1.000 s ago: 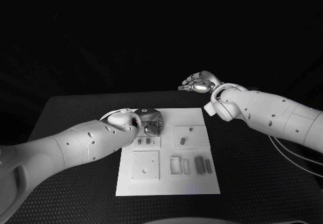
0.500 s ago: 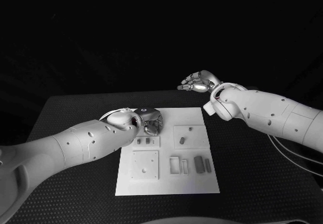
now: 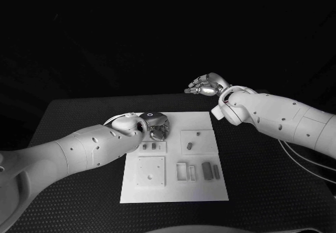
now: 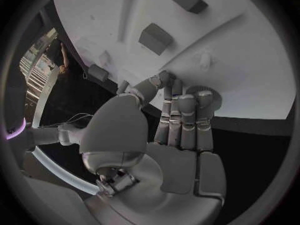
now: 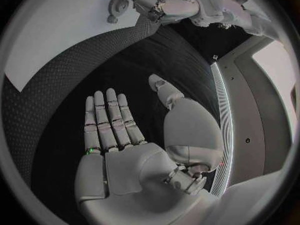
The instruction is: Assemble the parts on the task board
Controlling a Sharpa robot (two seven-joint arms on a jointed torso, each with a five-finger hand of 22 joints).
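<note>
Barely shifted since a second ago: right hand [image 3: 206, 85] still beyond the table's [image 3: 70, 126] far edge, everything else kept as it was. Hung there palm open, fingers [image 5: 107, 120] straight and side by side, thumb apart, nothing held, black mat beneath. Left hand [image 3: 155, 126] sat low over the task board's [image 3: 175, 191] far-left corner, fingers [image 4: 186, 117] lying together with tips down at a small round toothed part [image 4: 205, 96], thumb curling in from the side. Possibly pinched, possibly only touched; couldn't tell from the wrist view. Lay right at the board's edge, that toothed piece. Stood nearer on the board, other parts: a small peg [image 3: 189, 144] on its square plate, a dark block [image 3: 207, 170] beside the slotted recesses, two little pieces [image 3: 149, 146] just below the left hand.
</note>
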